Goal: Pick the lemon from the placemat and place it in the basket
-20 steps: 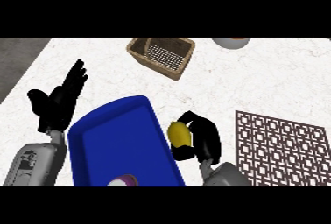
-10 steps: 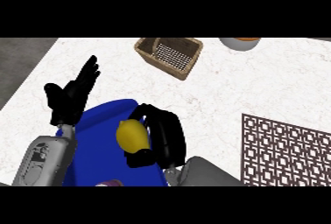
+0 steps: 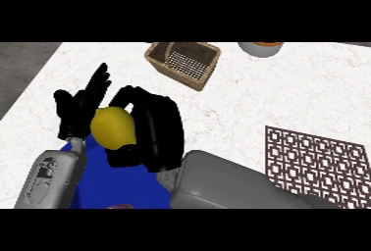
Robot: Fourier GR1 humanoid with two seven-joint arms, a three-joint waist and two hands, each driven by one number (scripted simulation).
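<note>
The yellow lemon [image 3: 112,127] is held in my right hand [image 3: 156,131], whose fingers and thumb curl round it, raised above the blue tray [image 3: 116,184] at the lower left. The brown wicker basket [image 3: 182,62] stands at the top centre, some way beyond the hand. The brown lattice placemat [image 3: 319,162] lies at the right with nothing on the part that shows. My left hand [image 3: 78,104] is open with fingers up, just left of the lemon.
A white bowl with orange contents [image 3: 262,47] sits at the top right edge. The grey right forearm [image 3: 232,184] fills the lower centre. The counter's left edge runs diagonally past the left hand.
My right hand has carried the lemon further left and up in the view, over the blue tray. The view has shifted, and the arm now hides more of the tray.
</note>
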